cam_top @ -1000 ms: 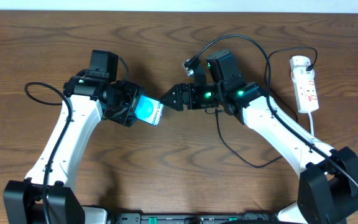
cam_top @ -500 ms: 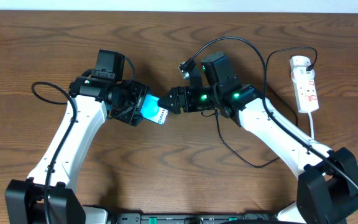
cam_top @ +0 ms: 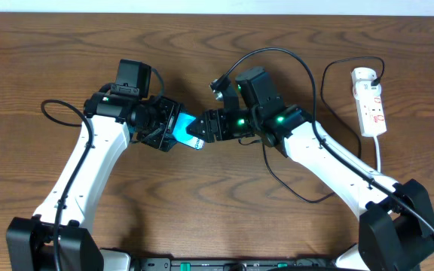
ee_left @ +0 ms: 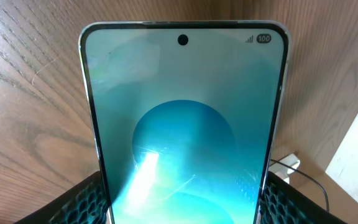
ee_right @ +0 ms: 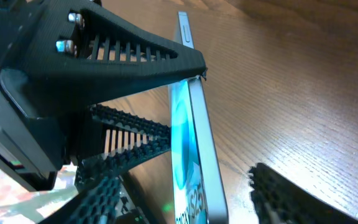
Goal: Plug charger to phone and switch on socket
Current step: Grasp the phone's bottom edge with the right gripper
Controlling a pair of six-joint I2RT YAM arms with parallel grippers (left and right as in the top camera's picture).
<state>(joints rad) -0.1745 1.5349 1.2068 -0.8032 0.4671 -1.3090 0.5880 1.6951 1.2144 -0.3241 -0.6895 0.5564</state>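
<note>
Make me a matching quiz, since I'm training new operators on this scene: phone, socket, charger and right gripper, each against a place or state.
Things:
1 phone
2 socket
3 charger
4 right gripper

Place or state:
a white, far right on the table
b black, looped on the table
c held by the left gripper
d jaws open astride the phone's end

Pairs: 1-c, 2-a, 3-b, 4-d

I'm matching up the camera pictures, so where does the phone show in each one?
Overhead: the phone sits just left of centre.
Left wrist: the phone fills the middle, screen facing the camera.
Right wrist: the phone stands edge-on, down the centre.
Shared landmark: the wooden table, in all three.
</note>
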